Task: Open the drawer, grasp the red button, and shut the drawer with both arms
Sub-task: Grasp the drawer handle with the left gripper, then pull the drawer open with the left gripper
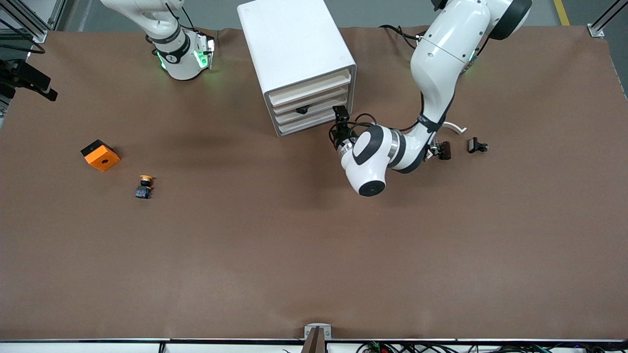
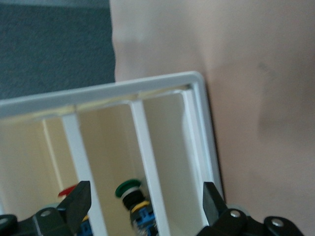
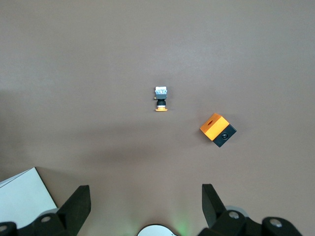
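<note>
The white cabinet [image 1: 294, 44] stands at the robots' side of the table. Its shelves are open, and a black part lies in one. My left gripper [image 1: 341, 113] is open just in front of the cabinet's corner toward the left arm's end. In the left wrist view the gripper [image 2: 145, 194] faces cream compartments split by white bars. A green-capped button [image 2: 129, 189] lies in one, and a red cap [image 2: 67, 191] peeks out beside one finger. My right gripper [image 3: 145, 196] is open and empty, high over the table; it is at the left edge of the front view.
A yellow-capped button [image 1: 144, 186] and an orange cube [image 1: 100, 155] lie toward the right arm's end; both show in the right wrist view, button [image 3: 160, 99] and cube [image 3: 217, 129]. Small black [image 1: 477, 145] and brown [image 1: 444, 149] parts lie toward the left arm's end.
</note>
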Controlling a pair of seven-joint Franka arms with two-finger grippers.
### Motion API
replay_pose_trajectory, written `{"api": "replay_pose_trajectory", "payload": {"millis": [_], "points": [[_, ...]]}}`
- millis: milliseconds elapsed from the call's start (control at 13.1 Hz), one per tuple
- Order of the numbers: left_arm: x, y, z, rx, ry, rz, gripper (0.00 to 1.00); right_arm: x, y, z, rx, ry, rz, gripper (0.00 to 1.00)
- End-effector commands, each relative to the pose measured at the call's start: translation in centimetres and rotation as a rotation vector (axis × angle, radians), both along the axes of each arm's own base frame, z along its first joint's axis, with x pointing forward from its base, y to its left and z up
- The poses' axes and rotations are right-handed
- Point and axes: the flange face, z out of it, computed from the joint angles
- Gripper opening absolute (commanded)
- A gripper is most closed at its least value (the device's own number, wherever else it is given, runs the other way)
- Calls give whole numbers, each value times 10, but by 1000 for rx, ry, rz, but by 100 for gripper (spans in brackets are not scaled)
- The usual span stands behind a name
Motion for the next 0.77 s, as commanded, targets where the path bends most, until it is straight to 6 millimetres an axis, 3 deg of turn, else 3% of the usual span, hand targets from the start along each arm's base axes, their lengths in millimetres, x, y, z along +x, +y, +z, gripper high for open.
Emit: {"api": "replay_pose_trajectory", "payload": {"millis": [0, 153, 306, 460, 613, 689], "points": [[-2, -9, 11, 28, 49, 44, 100, 3, -1, 3, 3, 2, -11, 100], [-8, -10, 4, 28, 98, 41, 96, 3, -1, 3, 3, 4, -11, 100], [-18, -16, 7, 49, 147, 31, 85, 3, -1, 3, 3, 5, -11, 100], [-23, -19, 7, 46, 162, 22, 60, 3, -1, 3, 3, 5, -11, 100], [-31, -29, 9, 30, 183, 21, 53, 3, -1, 3, 3, 2, -11, 100], [-35, -32, 8, 29, 194, 20, 41, 5, -2, 2, 3, 2, -16, 100]]}}
